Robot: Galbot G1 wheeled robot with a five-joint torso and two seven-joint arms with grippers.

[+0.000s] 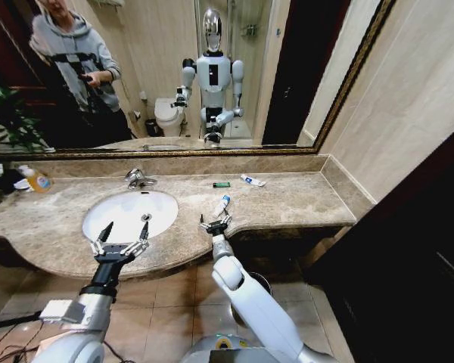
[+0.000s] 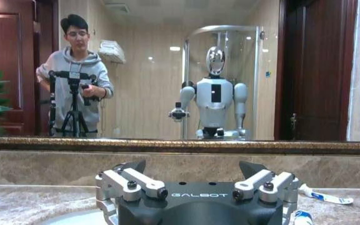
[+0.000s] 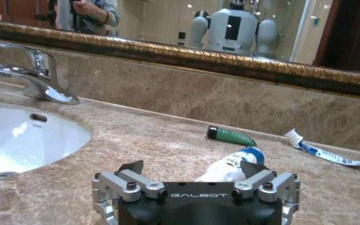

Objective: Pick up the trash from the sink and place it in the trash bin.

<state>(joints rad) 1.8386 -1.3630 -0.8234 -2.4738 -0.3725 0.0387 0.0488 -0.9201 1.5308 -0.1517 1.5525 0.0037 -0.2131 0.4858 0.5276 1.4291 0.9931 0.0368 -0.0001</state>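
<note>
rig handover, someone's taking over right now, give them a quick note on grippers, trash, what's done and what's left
Left gripper: open, holding nothing, hovering over the front rim of the sink.
Right gripper: open, low over the marble counter, lined up just short of the white tube with a blue end; not gripped yet.
Other trash: small green tube and flat white-and-blue tube lie on the counter near the back wall, apart from each other.
Trash bin: on the floor under the counter, partly hidden by the right arm.
Done: nothing visibly binned.
Left: grab and bin all three pieces.
</note>
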